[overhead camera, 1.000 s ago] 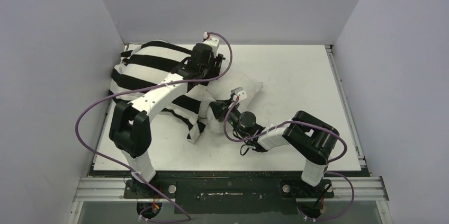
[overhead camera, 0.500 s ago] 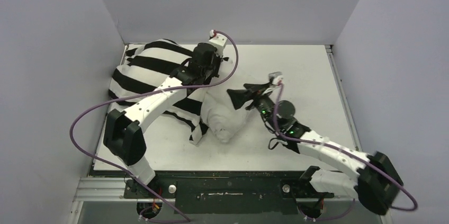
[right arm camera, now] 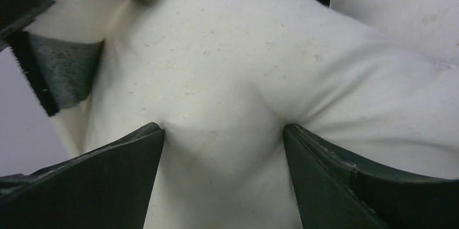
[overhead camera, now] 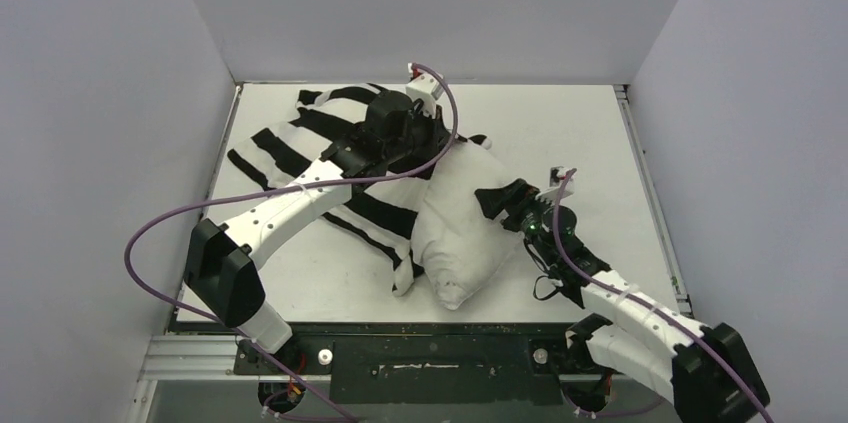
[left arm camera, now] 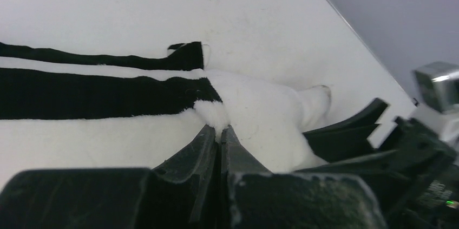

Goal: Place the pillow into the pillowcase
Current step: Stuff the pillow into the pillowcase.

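- The pillow (overhead camera: 465, 233) lies on the worktop (overhead camera: 560, 123) right of centre. Its long axis runs from the far side towards the near edge, and most of it is uncovered.
- The pillowcase (overhead camera: 290, 133) is spread to the pillow's left and far-left. Its open hem meets the pillow's far end, and how far the pillow reaches inside is hidden.
- The left pincer (left arm camera: 218, 134) is closed on a pinch of that hem, right where the striped cloth meets the pillow.
- The right pincer (right arm camera: 222, 129) is at the pillow's right flank with its jaws spread wide and pressed into the stuffing, so a bulge sits between them. It looks open rather than clamped.
- The case mouth therefore lies across the pillow from the right pincer, to the left and farther back.
- My judgement is that the right arm is the one placed to drive the pillow, and its push should run towards the held hem.
- A push square across the long axis would likely roll the pillow rather than feed it in.
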Tool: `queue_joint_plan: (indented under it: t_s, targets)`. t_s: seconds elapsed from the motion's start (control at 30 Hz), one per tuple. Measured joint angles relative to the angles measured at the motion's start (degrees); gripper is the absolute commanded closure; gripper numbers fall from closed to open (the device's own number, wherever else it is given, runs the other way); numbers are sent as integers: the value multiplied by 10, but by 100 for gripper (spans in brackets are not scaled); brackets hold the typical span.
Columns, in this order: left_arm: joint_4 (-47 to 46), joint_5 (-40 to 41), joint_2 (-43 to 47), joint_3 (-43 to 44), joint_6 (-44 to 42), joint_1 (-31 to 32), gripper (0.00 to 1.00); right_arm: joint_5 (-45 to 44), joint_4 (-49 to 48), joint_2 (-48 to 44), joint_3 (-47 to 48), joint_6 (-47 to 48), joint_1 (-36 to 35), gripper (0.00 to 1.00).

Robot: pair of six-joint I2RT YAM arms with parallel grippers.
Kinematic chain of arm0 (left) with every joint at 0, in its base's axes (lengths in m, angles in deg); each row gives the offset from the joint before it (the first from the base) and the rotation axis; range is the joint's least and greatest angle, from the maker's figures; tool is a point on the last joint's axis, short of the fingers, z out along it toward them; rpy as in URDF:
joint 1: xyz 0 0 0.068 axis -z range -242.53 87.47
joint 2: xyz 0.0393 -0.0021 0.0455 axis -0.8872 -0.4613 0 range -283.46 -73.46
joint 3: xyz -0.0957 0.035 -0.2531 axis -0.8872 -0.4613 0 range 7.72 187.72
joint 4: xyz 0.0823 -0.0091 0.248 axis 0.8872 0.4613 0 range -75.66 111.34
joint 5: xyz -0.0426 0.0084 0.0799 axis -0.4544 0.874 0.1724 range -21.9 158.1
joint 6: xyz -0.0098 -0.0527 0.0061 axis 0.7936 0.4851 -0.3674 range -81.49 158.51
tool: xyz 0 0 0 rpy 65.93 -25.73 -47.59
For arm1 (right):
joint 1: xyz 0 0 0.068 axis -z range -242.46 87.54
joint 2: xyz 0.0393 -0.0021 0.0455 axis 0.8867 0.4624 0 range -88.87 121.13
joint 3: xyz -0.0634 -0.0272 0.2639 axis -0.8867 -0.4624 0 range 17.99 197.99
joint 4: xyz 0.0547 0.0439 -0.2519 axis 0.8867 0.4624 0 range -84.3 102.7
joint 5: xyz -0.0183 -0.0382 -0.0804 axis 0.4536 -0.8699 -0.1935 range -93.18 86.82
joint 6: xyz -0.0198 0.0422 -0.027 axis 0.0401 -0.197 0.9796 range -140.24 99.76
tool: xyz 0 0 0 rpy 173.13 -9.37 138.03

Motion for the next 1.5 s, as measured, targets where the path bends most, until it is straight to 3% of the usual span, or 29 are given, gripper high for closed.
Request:
queue_joint_plan:
  t_s: [0.07, 0.13, 0.37, 0.5, 0.77, 1.5]
  targets:
    - [-31, -21, 1, -22, 33, 2, 100, 8, -83, 56, -34, -29, -1, 56]
    - [-57, -31, 1, -41, 63, 10, 100, 8, -174, 125, -48, -57, -3, 70]
    - [-83, 24, -7, -55, 103, 80, 100, -21, -523, 392, -34, -170, -18, 81]
    - [-97, 49, -14, -62, 119, 96, 100, -40, -629, 469, -34, -207, -20, 81]
    - [-140, 80, -19, -79, 148, 106, 100, -67, -693, 533, -11, -239, -29, 84]
    - [-249, 89, -34, -102, 243, 111, 100, -104, -691, 617, 104, -260, -16, 85]
